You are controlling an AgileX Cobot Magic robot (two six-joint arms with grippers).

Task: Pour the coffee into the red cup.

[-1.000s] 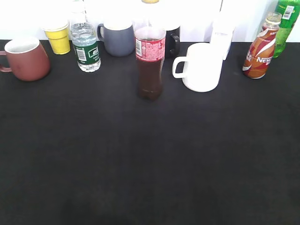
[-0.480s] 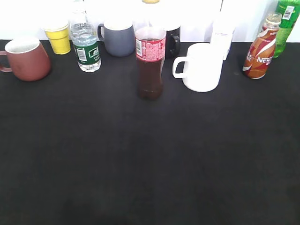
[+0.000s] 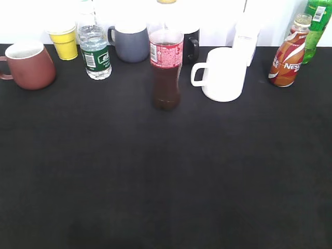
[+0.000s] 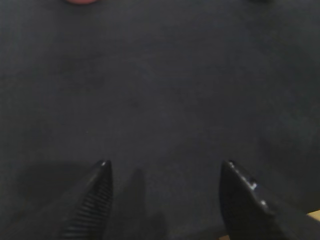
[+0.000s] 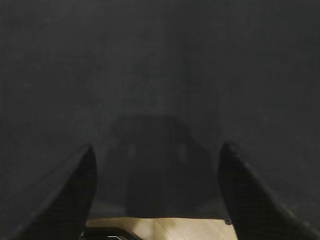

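The red cup (image 3: 28, 65) stands upright at the far left of the black table, its handle to the left. The coffee is an orange-brown Nescafe bottle (image 3: 286, 54) standing at the far right. Neither gripper shows in the exterior view. In the left wrist view my left gripper (image 4: 166, 163) is open and empty over bare black cloth; a sliver of the red cup (image 4: 80, 1) shows at the top edge. In the right wrist view my right gripper (image 5: 158, 146) is open and empty over the cloth near the table's front edge.
Along the back stand a yellow paper cup (image 3: 64, 41), a water bottle (image 3: 95, 49), a grey mug (image 3: 130, 41), a cola bottle (image 3: 166, 70), a black mug (image 3: 191, 45), a white mug (image 3: 223, 74) and a green bottle (image 3: 316, 26). The wooden table edge (image 5: 165, 229) shows below the cloth.
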